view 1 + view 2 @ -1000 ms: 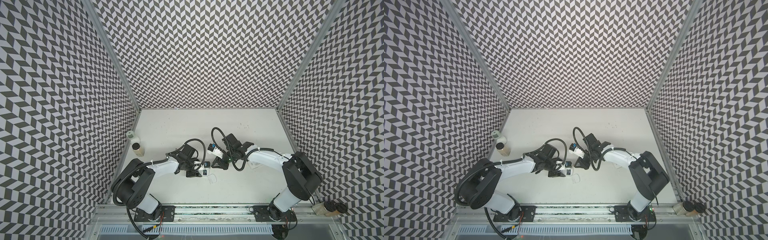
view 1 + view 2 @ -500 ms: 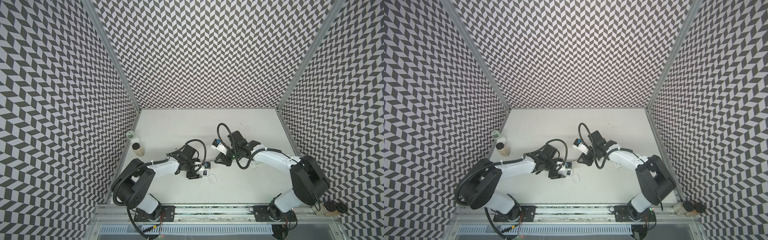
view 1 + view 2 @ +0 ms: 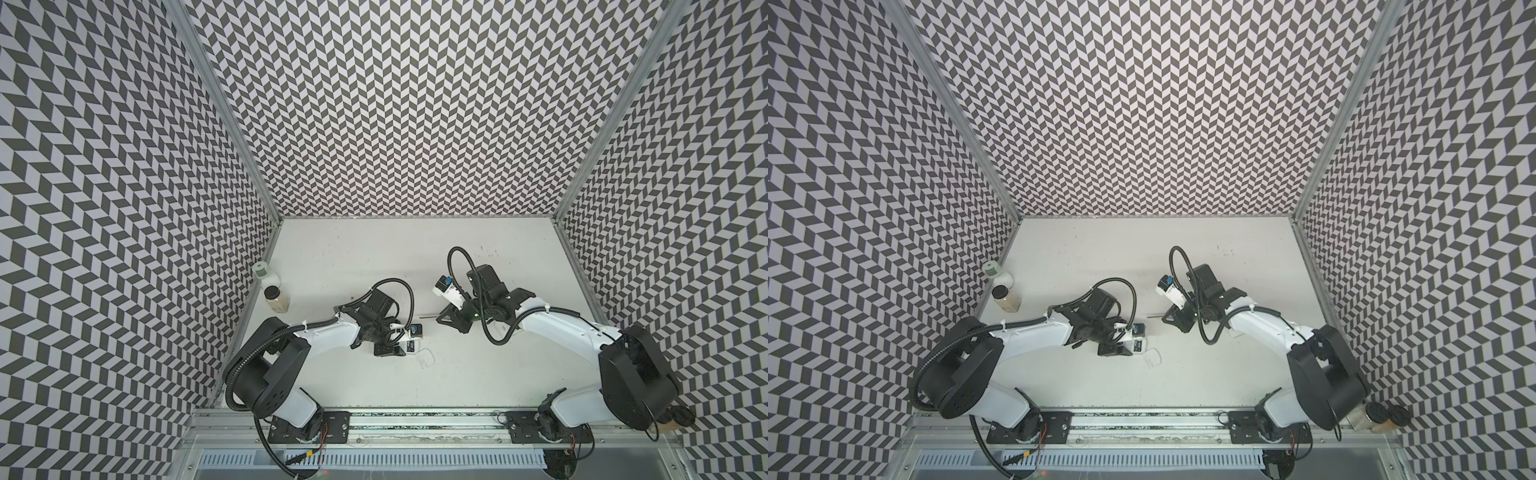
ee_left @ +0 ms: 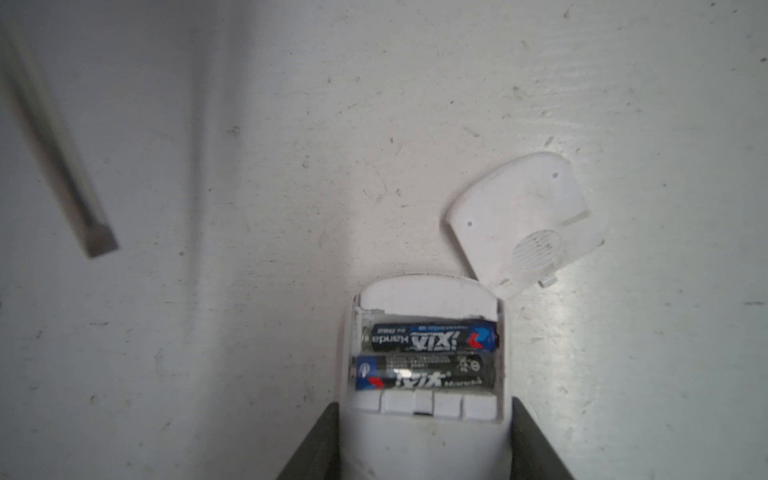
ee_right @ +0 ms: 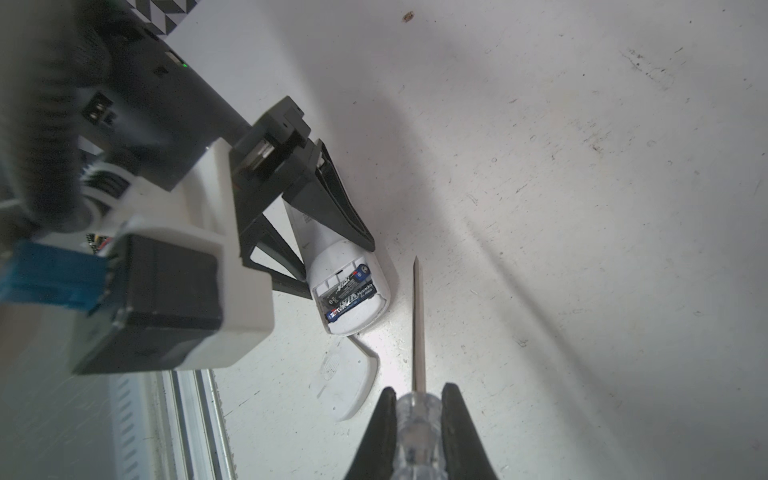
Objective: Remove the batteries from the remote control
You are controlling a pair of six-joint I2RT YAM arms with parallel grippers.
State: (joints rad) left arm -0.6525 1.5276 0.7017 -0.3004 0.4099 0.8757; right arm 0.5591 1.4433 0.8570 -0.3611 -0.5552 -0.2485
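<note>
Left gripper (image 4: pixel 424 403): clamps remote control (image 4: pixel 424 453)
Batteries (image 4: pixel 428 370): both inside remote control
Right gripper (image 5: pixel 419 388): pinches screwdriver (image 5: pixel 419 357) beside remote control

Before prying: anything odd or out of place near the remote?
Only the battery cover: detached, loose on the table by the open end of the remote. Both black batteries sit in the bay. The right gripper holds the screwdriver, tip short of the remote. Nothing spilled or broken.

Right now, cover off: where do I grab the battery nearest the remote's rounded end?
That battery lies crosswise, sunk in the remote bay, hemmed by the end wall and the second battery; only its upper face is free. Likely pry one end up with the screwdriver, then pinch that end from above.
</note>
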